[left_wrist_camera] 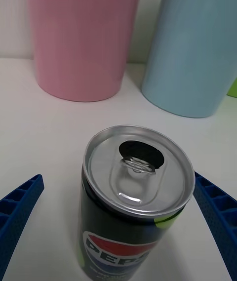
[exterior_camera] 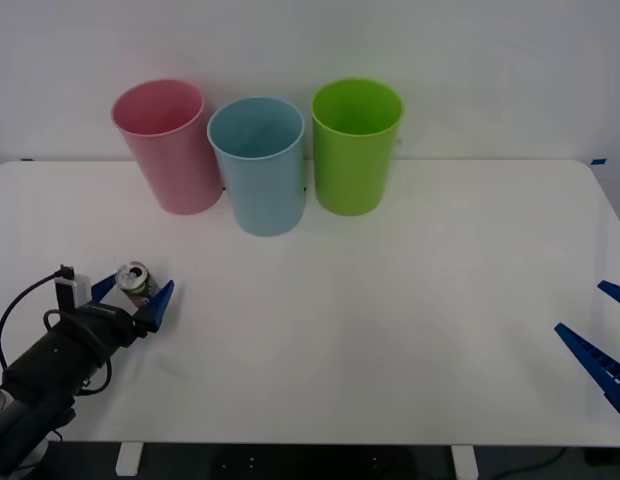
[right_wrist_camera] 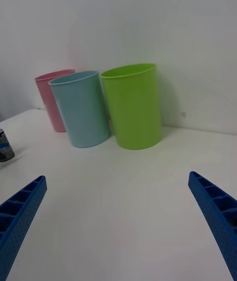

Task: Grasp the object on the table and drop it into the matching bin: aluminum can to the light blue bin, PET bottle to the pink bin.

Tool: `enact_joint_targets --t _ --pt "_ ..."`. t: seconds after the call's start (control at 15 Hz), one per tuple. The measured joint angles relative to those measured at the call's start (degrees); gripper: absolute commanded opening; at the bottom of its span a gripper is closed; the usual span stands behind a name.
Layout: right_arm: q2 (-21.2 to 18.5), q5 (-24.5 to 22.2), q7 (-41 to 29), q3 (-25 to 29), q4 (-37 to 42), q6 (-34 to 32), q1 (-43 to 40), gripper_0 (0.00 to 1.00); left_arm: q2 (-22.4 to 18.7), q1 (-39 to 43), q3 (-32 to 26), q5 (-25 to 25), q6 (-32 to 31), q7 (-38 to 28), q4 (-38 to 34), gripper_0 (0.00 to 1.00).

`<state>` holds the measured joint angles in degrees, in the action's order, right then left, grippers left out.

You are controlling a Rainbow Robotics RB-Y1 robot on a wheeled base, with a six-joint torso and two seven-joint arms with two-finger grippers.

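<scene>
The aluminum can [exterior_camera: 136, 281], dark with a silver top and pull tab, stands upright on the white table [exterior_camera: 390, 300] at the front left. My left gripper [exterior_camera: 132, 296] is open, one blue finger on each side of the can [left_wrist_camera: 133, 197], with a narrow gap at both sides. Behind it stand the pink bin [exterior_camera: 170, 150] and, to its right, the light blue bin [exterior_camera: 258, 165]; both rise just beyond the can as pink bin [left_wrist_camera: 81, 29] and light blue bin [left_wrist_camera: 197, 39]. My right gripper [exterior_camera: 602, 328] hangs open at the table's right edge, holding nothing.
A lime green bin [exterior_camera: 355, 145] stands right of the light blue one, the three nearly touching along the back by the wall. The right wrist view shows the can [right_wrist_camera: 5, 146] far off, with the open right gripper [right_wrist_camera: 118, 226] over bare tabletop.
</scene>
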<state>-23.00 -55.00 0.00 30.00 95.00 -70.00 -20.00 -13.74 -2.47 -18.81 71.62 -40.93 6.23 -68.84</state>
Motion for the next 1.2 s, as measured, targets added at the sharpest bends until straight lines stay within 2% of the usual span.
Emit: enact_joint_targets --t 0.2,0.27,0.33,0.4,0.47,0.53,1.2 --pt "0.0 0.0 0.0 0.0 0.0 0.0 0.0 1.00 -0.1 -0.1 0.5 0.1 0.6 0.0 0.0 1.00" --pt "0.0 0.0 0.0 0.0 0.0 0.0 0.0 1.00 -0.1 -0.1 0.6 0.1 0.7 0.0 0.0 0.94" --pt "0.0 0.0 0.0 0.0 0.0 0.0 0.0 1.00 -0.1 -0.1 0.7 0.1 0.7 0.0 0.0 0.74" --pt "0.0 0.0 0.0 0.0 0.0 0.0 0.0 1.00 -0.1 -0.1 0.7 0.1 0.6 0.0 0.0 0.19" --pt "0.0 0.0 0.0 0.0 0.0 0.0 0.0 1.00 -0.1 -0.1 0.8 0.1 0.6 0.1 0.1 0.03" --pt "0.0 0.0 0.0 0.0 0.0 0.0 0.0 1.00 -0.1 -0.1 0.9 0.1 0.6 0.4 0.1 0.00" --pt "0.0 0.0 0.0 0.0 0.0 0.0 0.0 1.00 -0.1 0.2 1.0 -0.7 0.6 1.3 0.0 0.00"
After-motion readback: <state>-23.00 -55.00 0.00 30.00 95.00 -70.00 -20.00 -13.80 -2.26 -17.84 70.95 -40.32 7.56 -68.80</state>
